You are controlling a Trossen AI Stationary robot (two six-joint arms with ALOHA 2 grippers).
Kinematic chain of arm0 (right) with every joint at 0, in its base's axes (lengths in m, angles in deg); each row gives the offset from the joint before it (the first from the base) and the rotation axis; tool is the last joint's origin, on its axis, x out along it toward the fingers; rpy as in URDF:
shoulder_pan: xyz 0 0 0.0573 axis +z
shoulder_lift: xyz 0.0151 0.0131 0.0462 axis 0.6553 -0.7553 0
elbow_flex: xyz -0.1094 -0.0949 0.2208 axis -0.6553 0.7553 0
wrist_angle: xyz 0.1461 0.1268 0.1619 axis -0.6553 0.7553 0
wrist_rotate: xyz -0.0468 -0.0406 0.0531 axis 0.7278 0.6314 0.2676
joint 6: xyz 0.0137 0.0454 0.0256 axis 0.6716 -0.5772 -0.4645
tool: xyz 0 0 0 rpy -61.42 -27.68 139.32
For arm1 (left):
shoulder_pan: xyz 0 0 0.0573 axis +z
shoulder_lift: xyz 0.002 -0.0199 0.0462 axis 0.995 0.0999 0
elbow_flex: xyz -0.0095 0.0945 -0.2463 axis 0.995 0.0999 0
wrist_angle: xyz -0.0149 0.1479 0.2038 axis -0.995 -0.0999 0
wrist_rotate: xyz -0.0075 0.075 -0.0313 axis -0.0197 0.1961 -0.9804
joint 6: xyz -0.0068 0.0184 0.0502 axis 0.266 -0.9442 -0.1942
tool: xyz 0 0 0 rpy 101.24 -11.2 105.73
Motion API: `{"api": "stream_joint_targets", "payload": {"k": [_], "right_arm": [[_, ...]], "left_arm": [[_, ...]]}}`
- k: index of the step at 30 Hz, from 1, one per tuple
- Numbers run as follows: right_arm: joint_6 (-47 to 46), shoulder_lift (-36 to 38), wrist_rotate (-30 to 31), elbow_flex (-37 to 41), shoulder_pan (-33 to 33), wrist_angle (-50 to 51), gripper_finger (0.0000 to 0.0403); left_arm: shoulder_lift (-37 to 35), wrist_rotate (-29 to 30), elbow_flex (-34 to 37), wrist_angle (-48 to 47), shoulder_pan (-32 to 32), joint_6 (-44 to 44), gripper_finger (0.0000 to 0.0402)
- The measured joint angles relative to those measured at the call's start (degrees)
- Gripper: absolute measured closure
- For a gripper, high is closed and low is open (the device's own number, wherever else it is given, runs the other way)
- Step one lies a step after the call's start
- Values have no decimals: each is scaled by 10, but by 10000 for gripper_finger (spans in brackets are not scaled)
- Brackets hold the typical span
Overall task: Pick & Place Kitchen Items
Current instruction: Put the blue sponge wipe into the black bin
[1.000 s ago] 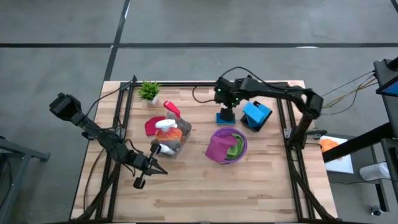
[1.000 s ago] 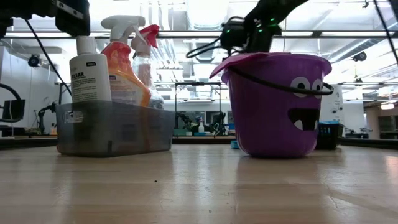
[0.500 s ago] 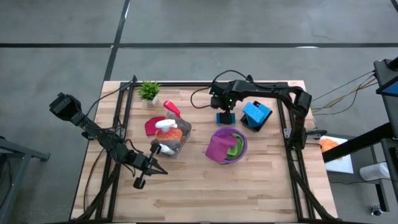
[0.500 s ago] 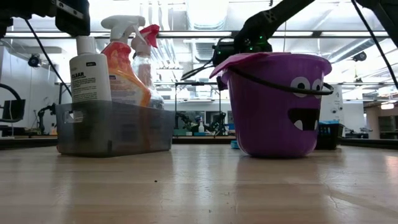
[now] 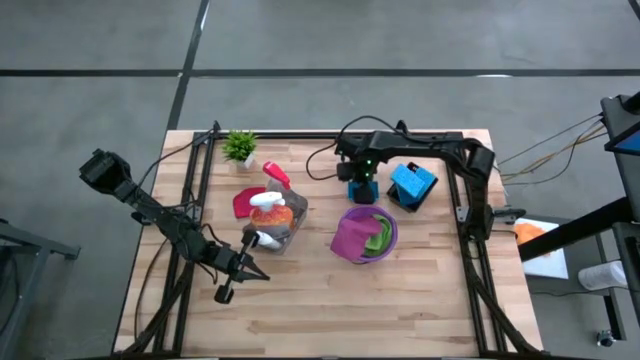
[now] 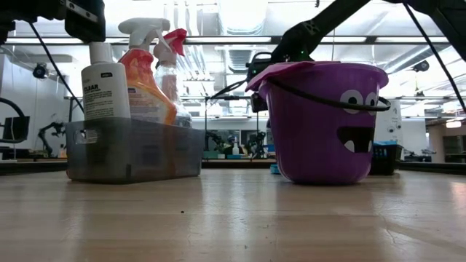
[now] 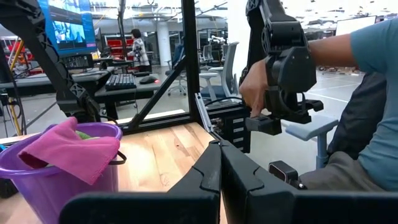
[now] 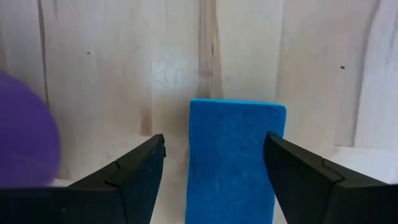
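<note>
Wood table (image 5: 300,290): blue sponge (image 8: 233,155) flat between fingers of spread right pincer (image 8: 214,165), unpinched.

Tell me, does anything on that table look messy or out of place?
Slightly. A magenta cloth hangs over the rim of the purple bucket rather than sitting inside, and a red cloth lies loose beside the grey bin of bottles. Nothing looks spilled or broken.

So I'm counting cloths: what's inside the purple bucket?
A magenta cloth draped over the bucket rim and a green cloth beside it; anything underneath is covered.
</note>
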Motion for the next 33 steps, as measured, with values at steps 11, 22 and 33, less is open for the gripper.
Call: {"api": "stream_joint_targets", "payload": {"k": [11, 22, 33], "right_arm": [[40, -29, -16, 0, 0, 0, 135], [48, -47, 30, 0, 1, -5, 143], [59, -49, 55, 0, 1, -2, 370]], "left_arm": [[0, 2, 0, 0, 0, 0, 401], [0, 2, 0, 1, 0, 0, 401], [0, 2, 0, 1, 0, 0, 401]]}}
